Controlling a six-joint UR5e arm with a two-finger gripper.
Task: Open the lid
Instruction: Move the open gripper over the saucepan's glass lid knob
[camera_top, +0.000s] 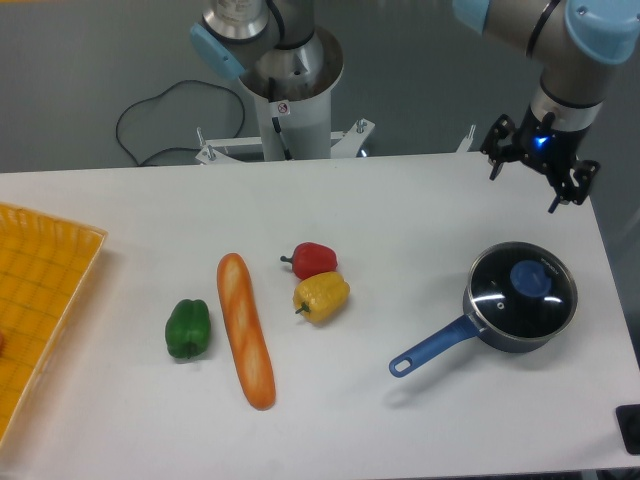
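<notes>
Glass lid (521, 291) sits closed on the blue-handled saucepan (500, 318) at table's right; judged rigid, breakable, slick across the pane; the blue knob (529, 278) at centre is the sound hold; gripper (541, 178) hangs above and behind, fingers apart, empty.

This looks like a robotics lab, not a kitchen. A plain white counter (400, 420) stands on a bare grey floor (80, 60), and an industrial arm's metal pedestal (290, 100) is bolted just behind its far edge, with a black cable (160, 120) looping on the floor. The food on the counter looks like plastic props: a baguette (246, 330) and three peppers (320, 295) laid out apart.
</notes>
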